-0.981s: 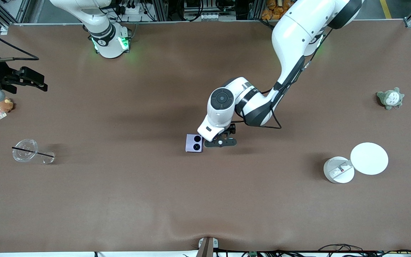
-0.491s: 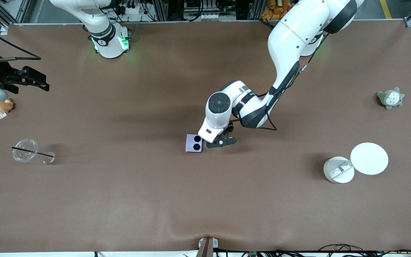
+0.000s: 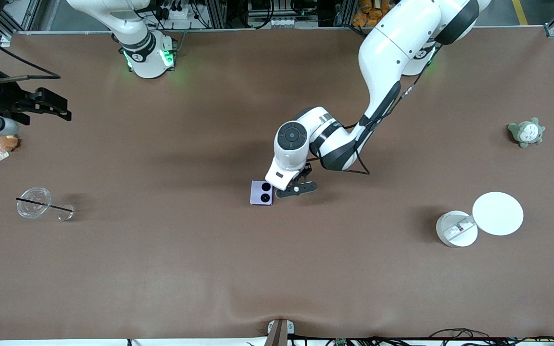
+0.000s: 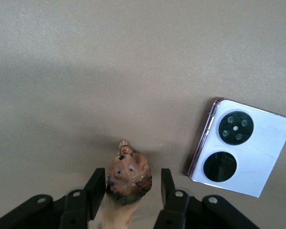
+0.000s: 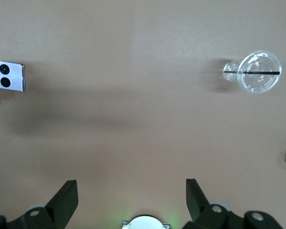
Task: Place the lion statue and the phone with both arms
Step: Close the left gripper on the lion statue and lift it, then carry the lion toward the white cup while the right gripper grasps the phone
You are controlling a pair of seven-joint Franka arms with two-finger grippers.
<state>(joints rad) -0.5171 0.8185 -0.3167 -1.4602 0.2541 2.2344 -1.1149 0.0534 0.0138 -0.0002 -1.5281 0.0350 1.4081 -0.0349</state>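
The lion statue [image 4: 128,174], a small reddish-brown figurine, stands on the brown table between the fingers of my left gripper [image 4: 132,183]. One finger touches its head and a narrow gap shows at the other finger. In the front view the lion is hidden under the left hand [image 3: 284,180]. The lavender phone [image 3: 261,192] lies flat beside it, toward the right arm's end, camera circles up, also seen in the left wrist view [image 4: 240,148] and the right wrist view [image 5: 11,76]. My right gripper [image 3: 63,109] hangs open and empty [image 5: 132,195] over the right arm's end of the table.
A brown plush with a tag [image 3: 6,142] and an upright clear cup with a straw [image 3: 34,203] are at the right arm's end. A grey-green plush [image 3: 526,132], a white round box [image 3: 456,229] and its lid [image 3: 497,213] lie at the left arm's end.
The left gripper's fingers have drawn in around the lion statue, and its wrist has shifted slightly. The right gripper has drifted a little toward the table's middle.
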